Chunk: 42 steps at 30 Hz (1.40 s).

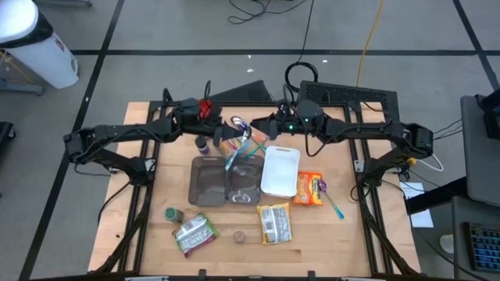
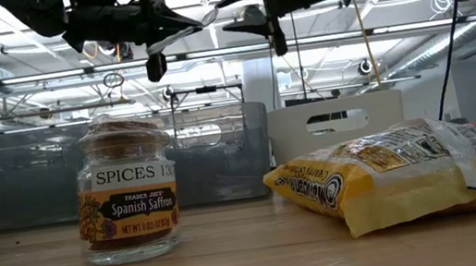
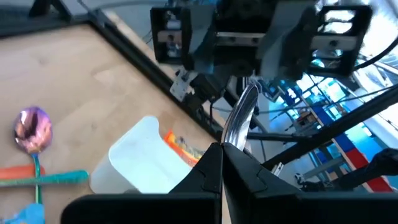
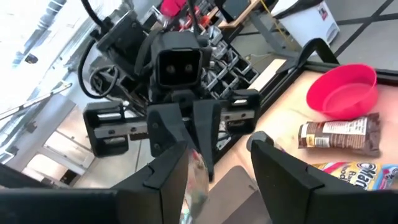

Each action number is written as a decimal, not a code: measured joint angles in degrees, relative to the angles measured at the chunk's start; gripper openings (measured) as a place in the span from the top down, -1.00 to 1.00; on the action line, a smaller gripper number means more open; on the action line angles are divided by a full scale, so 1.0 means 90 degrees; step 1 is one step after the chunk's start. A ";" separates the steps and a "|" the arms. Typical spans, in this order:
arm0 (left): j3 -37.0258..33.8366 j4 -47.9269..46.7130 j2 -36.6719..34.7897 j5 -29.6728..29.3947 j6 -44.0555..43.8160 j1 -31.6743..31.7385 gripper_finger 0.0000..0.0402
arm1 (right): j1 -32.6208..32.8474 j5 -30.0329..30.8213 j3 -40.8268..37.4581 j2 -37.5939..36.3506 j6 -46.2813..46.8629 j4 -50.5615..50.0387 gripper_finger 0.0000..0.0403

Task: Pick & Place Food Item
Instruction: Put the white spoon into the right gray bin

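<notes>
High view: both arms reaching in to meet above the far middle of the table. Left claw [image 1: 227,129] clamped shut on the handle of a metal spoon [image 1: 238,123], held in the air over the far edge of a dark grey tray [image 1: 205,186]. Right claw [image 1: 262,129] facing it, just beside the spoon, fingers spread apart.

Left wrist view: own fingers [image 3: 208,171] pressed together around the spoon handle [image 3: 242,118], right arm close behind it.

Right wrist view: spoon bowl [image 4: 196,177] close by one of the parted fingers [image 4: 171,171]; touching or not, cannot tell.

Food all down on the table. Right of the tray, a white tub [image 1: 281,172], then an orange packet [image 1: 310,189] touching it, then a teal-handled metal spoon [image 1: 334,201]. Nearer, a yellow bag [image 1: 275,222], a small spice jar [image 1: 238,236] just left of it, a green packet [image 1: 195,234] and a green-lidded jar [image 1: 173,214] farther left.

Low view: spice jar [image 2: 126,200] upright at left, yellow bag [image 2: 411,169] lying flat at right, well apart, both claws high above.
</notes>
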 joint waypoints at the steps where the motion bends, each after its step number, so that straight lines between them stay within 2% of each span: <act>1: 0.0000 0.0004 -0.0037 -0.0002 0.0014 0.0024 0.99 | -0.0027 -0.0004 0.0000 0.0000 0.0001 0.0003 0.16; 7: -0.0002 -0.0474 -0.0437 -0.0009 0.0251 0.0321 0.99 | -0.0169 -0.0019 0.0000 0.0000 0.0005 0.0170 0.16; 18: -0.0002 -0.2770 -0.2074 -0.0571 0.0996 0.1083 0.99 | -0.0378 -0.0005 0.0000 0.0000 -0.0018 0.0814 0.16; 25: 0.0000 -0.4122 -0.3160 -0.1060 0.0921 0.1118 0.99 | -0.0382 0.0212 0.0000 0.0000 -0.0220 0.0749 0.16; 34: 0.0000 -0.5434 -0.4010 -0.2027 0.0495 0.0639 0.99 | -0.0265 0.0476 -0.0002 0.0000 -0.0430 0.0164 0.17; 42: -0.0099 -0.5573 -0.4175 -0.3061 -0.0260 -0.0430 0.99 | 0.0004 0.0520 -0.0030 -0.0005 -0.0833 -0.0139 0.18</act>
